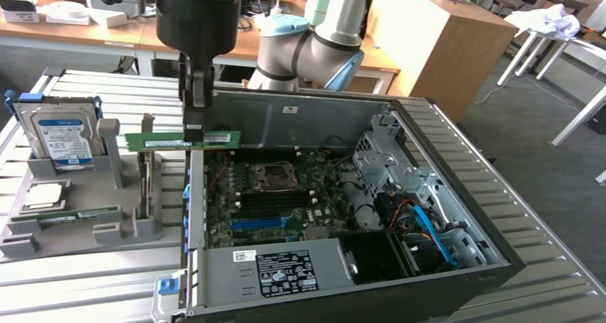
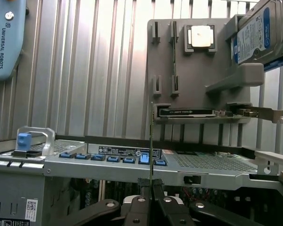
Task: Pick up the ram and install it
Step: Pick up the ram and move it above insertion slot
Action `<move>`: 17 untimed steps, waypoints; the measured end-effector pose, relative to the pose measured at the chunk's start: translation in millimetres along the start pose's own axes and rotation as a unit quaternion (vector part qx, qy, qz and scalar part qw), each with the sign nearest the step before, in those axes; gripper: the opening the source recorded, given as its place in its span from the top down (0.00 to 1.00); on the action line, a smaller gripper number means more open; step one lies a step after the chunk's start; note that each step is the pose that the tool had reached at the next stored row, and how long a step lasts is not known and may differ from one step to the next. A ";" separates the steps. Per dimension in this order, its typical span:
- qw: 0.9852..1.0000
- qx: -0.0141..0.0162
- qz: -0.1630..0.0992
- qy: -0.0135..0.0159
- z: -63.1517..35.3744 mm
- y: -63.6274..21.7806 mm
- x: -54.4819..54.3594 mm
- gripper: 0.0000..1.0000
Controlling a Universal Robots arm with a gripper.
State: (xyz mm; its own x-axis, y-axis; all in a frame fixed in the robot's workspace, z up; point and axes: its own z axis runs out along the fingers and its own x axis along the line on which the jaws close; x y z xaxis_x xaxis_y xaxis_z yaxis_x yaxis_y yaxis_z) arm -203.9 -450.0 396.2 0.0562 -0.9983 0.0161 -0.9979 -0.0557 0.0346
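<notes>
Ribbed grey tabletop (image 1: 85, 284) carries an open computer (image 1: 303, 121). Near its ten o'clock corner the claw (image 1: 195, 135) pinches the green ram (image 1: 156, 142) tight, up in the air. Carrying step, I think; going in needs it lined up straight with a slot

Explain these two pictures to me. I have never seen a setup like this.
This is a robot arm with a two-fingered gripper. One picture is taken from a camera off the arm, the other from a camera on its wrist. On the metal table stand an open computer case and a grey holder with parts, among them a hard drive. The gripper is shut on the ram, a thin green memory stick, holding it in the air at the case's edge.
</notes>
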 end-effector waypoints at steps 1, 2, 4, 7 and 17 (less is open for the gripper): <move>1.000 0.000 0.000 0.000 0.0 -0.6 0.0 0.87; 1.000 0.000 0.000 0.000 0.0 -1.2 0.1 0.87; 1.000 0.000 0.000 0.000 0.0 -2.2 0.1 0.87; 1.000 0.000 0.000 0.000 -0.1 -4.0 0.2 0.87; 1.000 0.000 0.000 0.000 -0.3 -9.9 0.6 0.87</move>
State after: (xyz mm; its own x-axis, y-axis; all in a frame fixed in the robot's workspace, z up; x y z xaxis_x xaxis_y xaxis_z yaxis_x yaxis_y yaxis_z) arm -194.0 -450.0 396.2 0.0562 -0.9983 0.0164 -0.9979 -0.0556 0.0346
